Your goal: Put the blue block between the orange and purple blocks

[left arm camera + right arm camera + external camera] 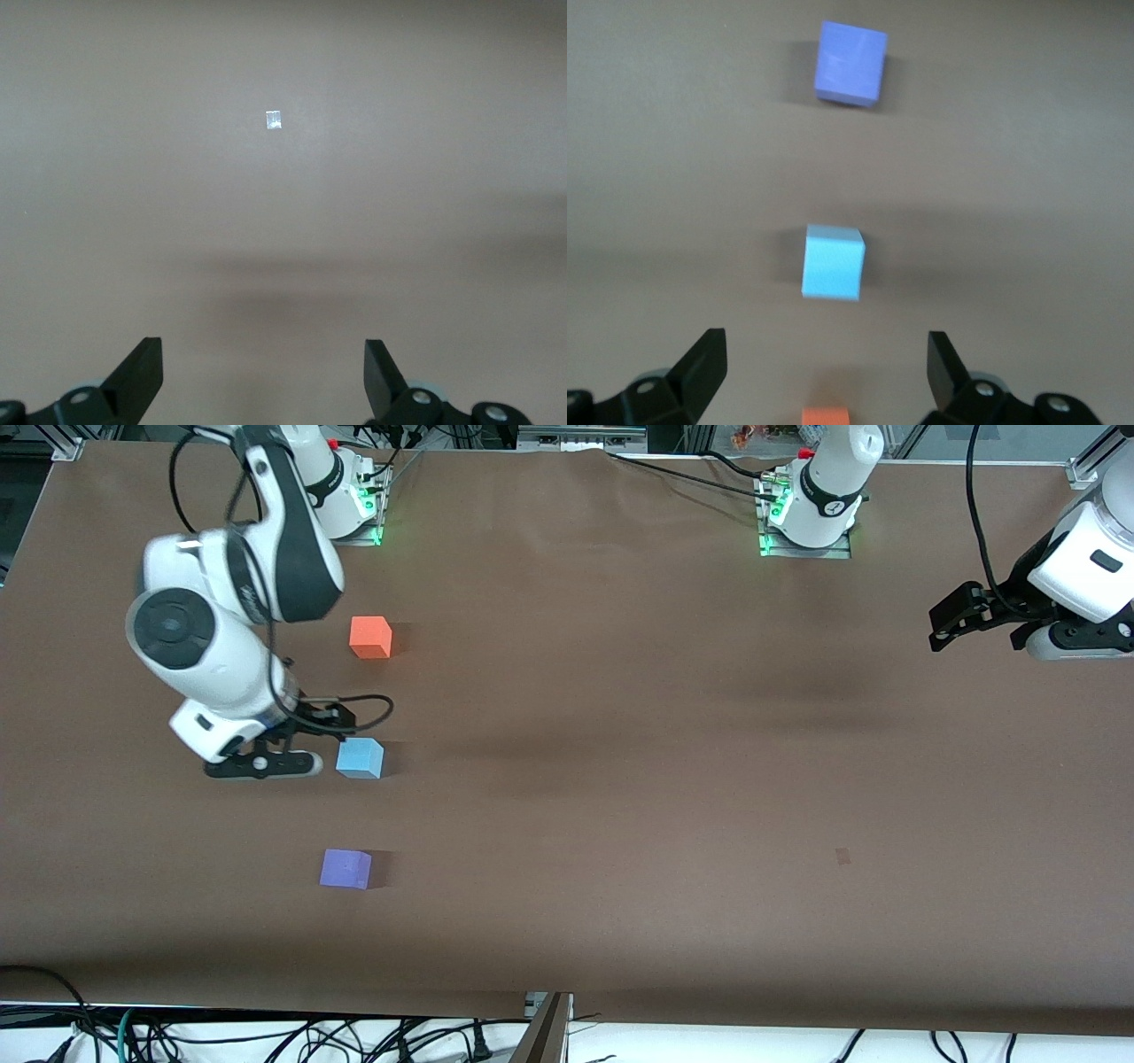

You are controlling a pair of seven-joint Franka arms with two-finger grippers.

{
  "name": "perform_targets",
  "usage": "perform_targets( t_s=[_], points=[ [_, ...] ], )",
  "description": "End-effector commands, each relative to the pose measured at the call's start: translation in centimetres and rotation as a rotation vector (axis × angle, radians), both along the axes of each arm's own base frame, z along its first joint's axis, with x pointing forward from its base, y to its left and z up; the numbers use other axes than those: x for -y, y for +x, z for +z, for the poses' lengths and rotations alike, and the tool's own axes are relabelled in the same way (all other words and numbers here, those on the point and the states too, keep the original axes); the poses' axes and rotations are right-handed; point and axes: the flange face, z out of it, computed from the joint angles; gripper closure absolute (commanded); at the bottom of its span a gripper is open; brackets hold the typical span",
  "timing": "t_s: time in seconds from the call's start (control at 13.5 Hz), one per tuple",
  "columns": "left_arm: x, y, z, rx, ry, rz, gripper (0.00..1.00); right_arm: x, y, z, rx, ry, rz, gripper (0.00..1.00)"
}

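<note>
The small matte sky-blue cube [360, 758] sits between the bright orange cube [370, 638] and lavender-purple cube [345, 868]; the right gripper [266, 765], spread wide and empty, is high above the table; the left gripper [961, 615] waits, spread wide.

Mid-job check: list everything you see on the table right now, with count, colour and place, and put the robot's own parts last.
blue block: 1, light sky-blue, on the table between the other two cubes, toward the right arm's end.
orange block: 1, bright orange, farther from the front camera than the blue block.
purple block: 1, lavender-purple, nearer to the front camera than the blue block.
small mark: 1, pale, on the table toward the left arm's end.
table: 1, brown.
right end effector: 1, black, open, high above the table, not touching the blue block.
left end effector: 1, black, open, waiting over the table's left-arm end.
</note>
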Motion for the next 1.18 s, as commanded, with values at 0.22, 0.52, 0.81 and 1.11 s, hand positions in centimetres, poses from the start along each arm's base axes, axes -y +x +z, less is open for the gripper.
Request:
perform_targets(
  t_s=[0.22,0.52,0.81,1.11],
  points=[
    [0.2,0.3,0.6,0.006,0.018,-0.001,0.00,4.8,-0.6,8.1,-0.071,0.027,-0.024,0.00],
    [0.3,0.3,0.6,0.005,0.018,-0.004,0.00,6.3,-2.3,10.5,-0.060,0.035,0.027,0.00],
    [0.3,0.3,0.6,0.006,0.018,-0.004,0.00,8.1,-4.9,15.6,0.034,0.018,0.034,0.00],
    [0.3,0.3,0.6,0.007,0.020,-0.004,0.00,10.2,-6.8,15.4,-0.022,0.019,0.004,0.00]
  ],
)
